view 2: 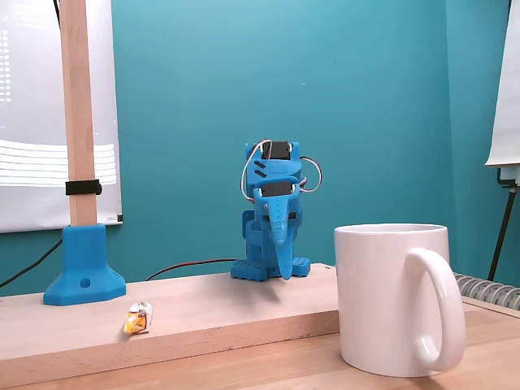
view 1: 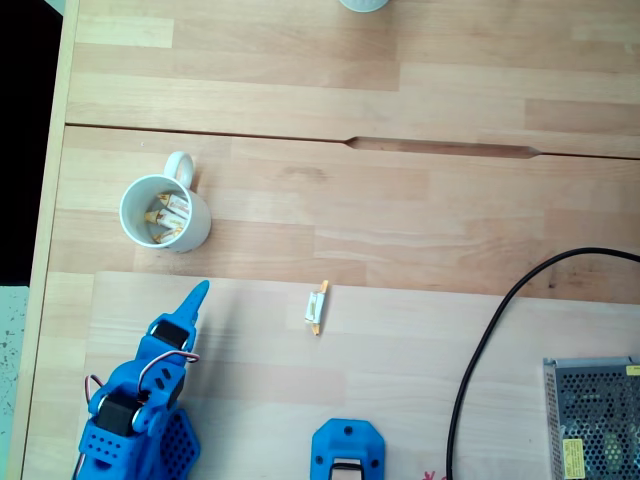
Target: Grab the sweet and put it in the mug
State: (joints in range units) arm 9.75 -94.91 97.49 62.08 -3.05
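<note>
Overhead, sweet [view 1: 317, 307] lying loose, mug [view 1: 165, 214] holding others, fingers [view 1: 196, 299] state unclear.

top view: looks straight down on the desk [view 1: 400, 200]
front view: low at desk edge, close to mug [view 2: 394, 296], facing arm
shared: mug [view 1: 165, 213], arm, sweet

Bright blue printed arm [view 2: 273, 213] — black servos, red-white looped wires, pointed finger [view 1: 193, 305], perforated base.

Light wooden table [view 1: 420, 90]: mug [view 1: 165, 213], sweet [view 1: 317, 307], black cable [view 1: 480, 350], metal mesh box [view 1: 592, 418], blue base [view 1: 347, 452] are carried.
</note>
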